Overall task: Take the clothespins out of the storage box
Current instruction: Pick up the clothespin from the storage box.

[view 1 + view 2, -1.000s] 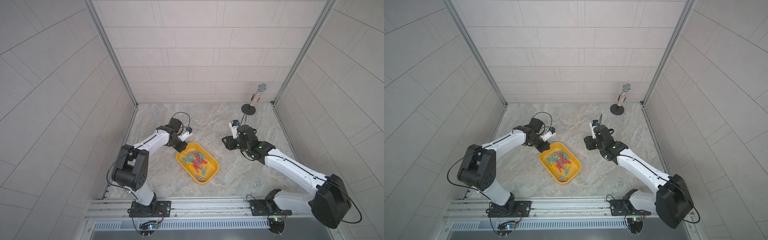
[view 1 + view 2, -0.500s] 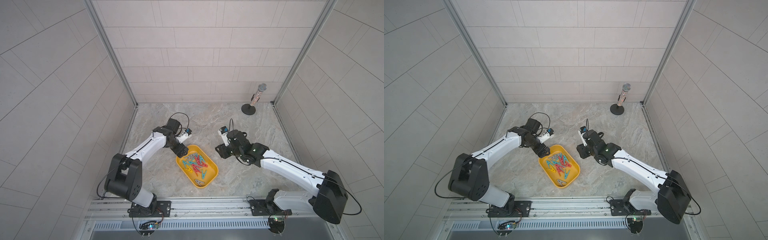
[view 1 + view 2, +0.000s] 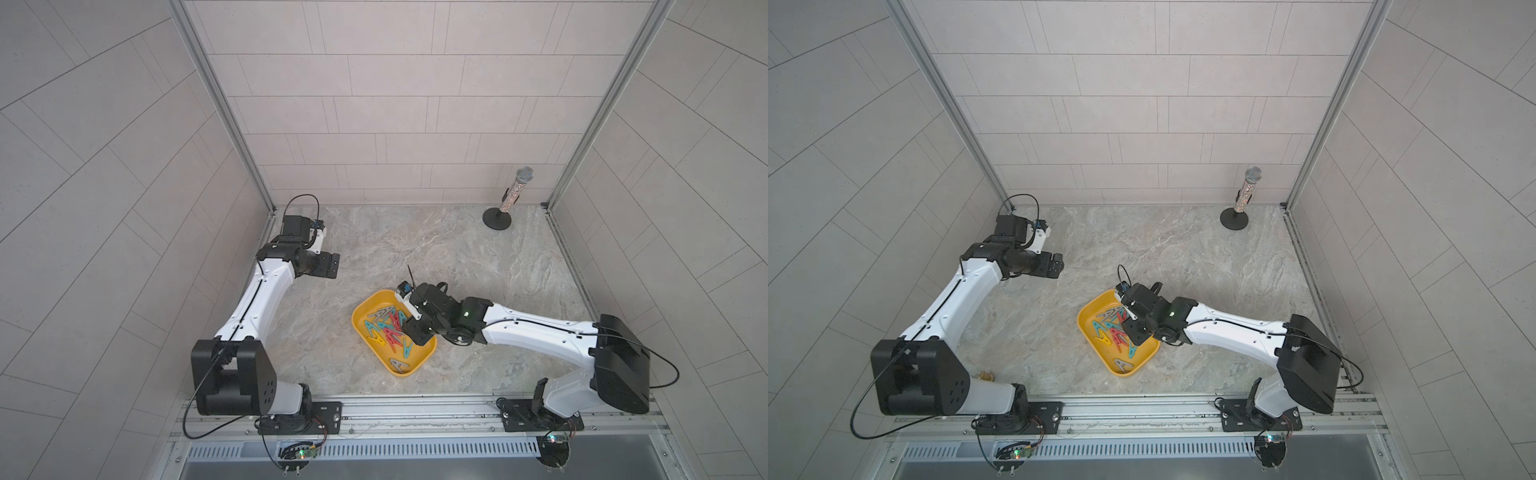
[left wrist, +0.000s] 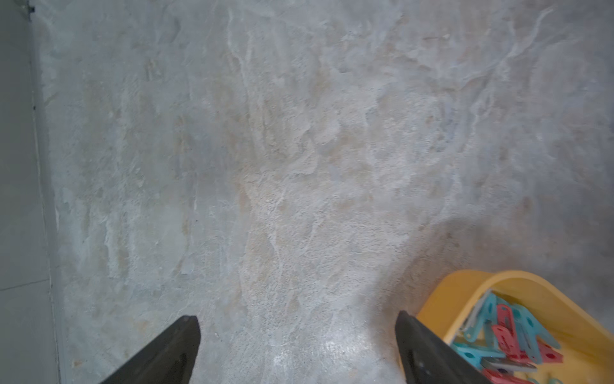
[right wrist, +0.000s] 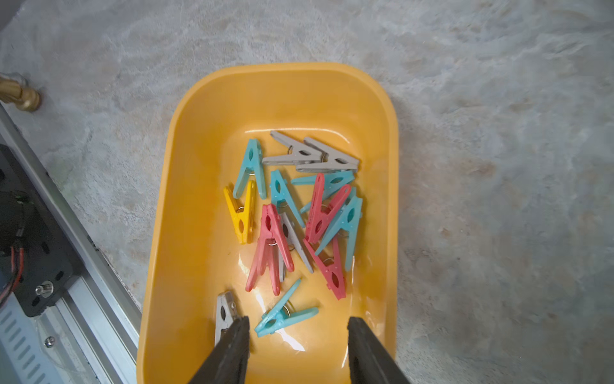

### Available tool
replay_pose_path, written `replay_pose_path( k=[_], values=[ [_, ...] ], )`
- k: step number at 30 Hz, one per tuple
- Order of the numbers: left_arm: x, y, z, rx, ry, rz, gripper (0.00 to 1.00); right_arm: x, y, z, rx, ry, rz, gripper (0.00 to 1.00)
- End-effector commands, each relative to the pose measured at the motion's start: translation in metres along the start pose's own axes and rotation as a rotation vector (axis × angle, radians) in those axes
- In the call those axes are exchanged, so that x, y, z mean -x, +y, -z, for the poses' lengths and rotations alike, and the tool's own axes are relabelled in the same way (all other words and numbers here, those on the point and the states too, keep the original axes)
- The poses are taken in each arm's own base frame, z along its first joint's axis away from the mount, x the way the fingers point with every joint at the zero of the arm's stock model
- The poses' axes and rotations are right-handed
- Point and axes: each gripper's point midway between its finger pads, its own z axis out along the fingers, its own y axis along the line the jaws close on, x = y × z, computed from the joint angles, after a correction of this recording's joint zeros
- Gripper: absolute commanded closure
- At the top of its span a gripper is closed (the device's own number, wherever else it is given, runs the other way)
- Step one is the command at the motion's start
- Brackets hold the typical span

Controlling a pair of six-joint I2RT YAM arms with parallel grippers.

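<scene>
Mostly central clothespins (image 5: pixel 272 242), storage box (image 5: pixel 192 149) rim clear.

No text, label, brand or number can be read anywhere; the storage box (image 5: pixel 282 86) and clothespins (image 5: pixel 270 232) show no legible marking.

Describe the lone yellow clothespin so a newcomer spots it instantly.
On the marble tabletop, find the yellow storage box beneath the right tool. Among the clothespins inside, the yellow clothespin lies at the pile's edge beside a teal peg. It is the only yellow one; neighbours are teal, red or grey.
</scene>
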Motion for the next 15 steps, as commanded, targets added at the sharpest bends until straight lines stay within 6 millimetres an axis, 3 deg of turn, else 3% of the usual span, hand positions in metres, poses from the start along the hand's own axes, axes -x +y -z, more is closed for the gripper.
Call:
replay_pose_path(
  k=[1, 6, 15],
  values=[
    [-0.009, 0.007, -0.009, 0.036, 0.013, 0.049, 0.0, -0.005, 0.009, -0.013, 0.004, 0.067, 0.016, 0.52],
    [-0.013, -0.003, -0.017, -0.025, 0.029, 0.057, 0.0, -0.011, 0.019, -0.034, 0.007, 0.152, 0.047, 0.59],
    [-0.018, 0.01, -0.027, 0.041, 0.071, 0.068, 0.0, -0.019, 0.02, -0.052, -0.023, 0.208, 0.054, 0.68]
  ],
)
